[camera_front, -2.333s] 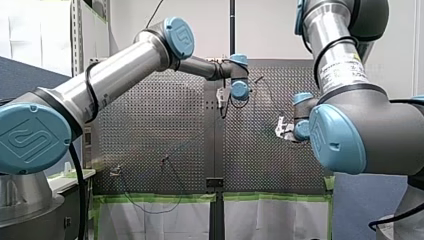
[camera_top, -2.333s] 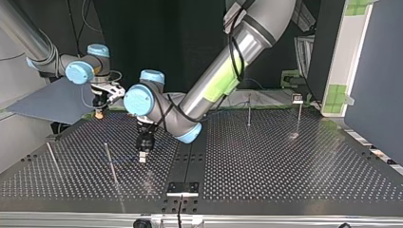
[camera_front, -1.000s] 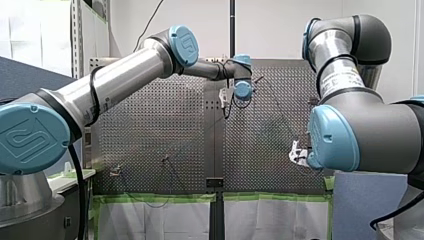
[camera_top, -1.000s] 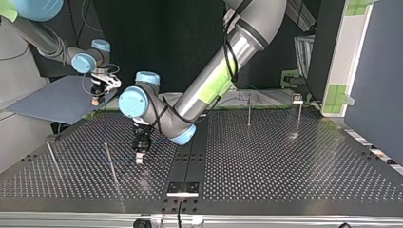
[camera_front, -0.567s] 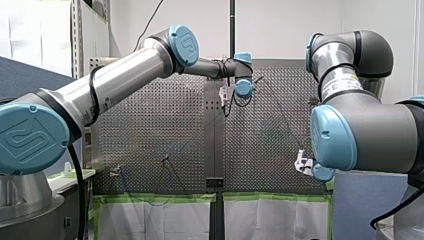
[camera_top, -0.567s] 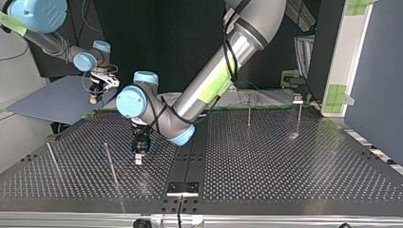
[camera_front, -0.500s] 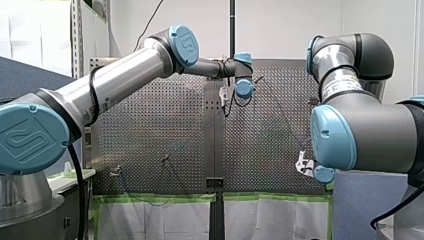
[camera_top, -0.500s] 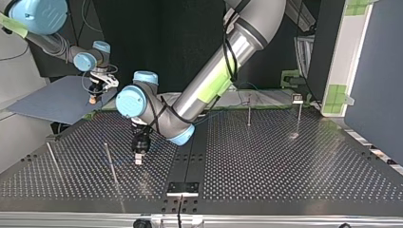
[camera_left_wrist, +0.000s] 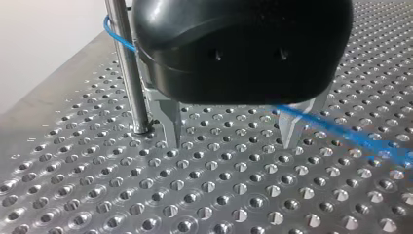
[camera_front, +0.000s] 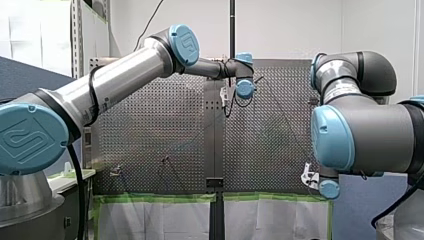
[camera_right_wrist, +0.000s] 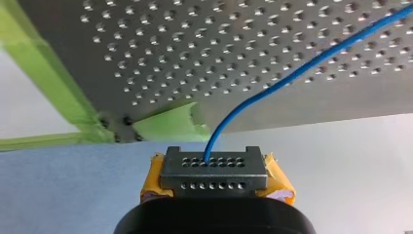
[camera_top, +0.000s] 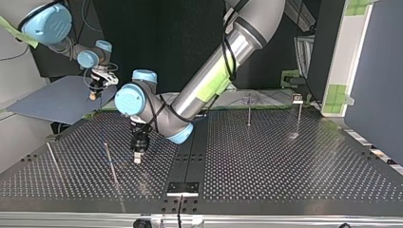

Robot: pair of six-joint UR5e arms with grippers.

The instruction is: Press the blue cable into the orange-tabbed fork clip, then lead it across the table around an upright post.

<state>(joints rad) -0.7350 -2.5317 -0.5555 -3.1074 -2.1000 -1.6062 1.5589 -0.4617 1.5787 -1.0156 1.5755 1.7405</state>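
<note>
Left wrist view shows the cable looped round a post next to the left hand, which is spread wide and empty, and the right hand is clamped on the cable past the desk edge, so probably nearly done, though the clip can't be checked.

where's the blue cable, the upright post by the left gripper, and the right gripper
blue cable (camera_right_wrist: 292, 74): right wrist view, middle of the visible strand.
upright post (camera_left_wrist: 127, 73): left wrist view, middle of the metal shaft.
right gripper (camera_right_wrist: 214, 176): right wrist view, midway between its fingertips.
</note>
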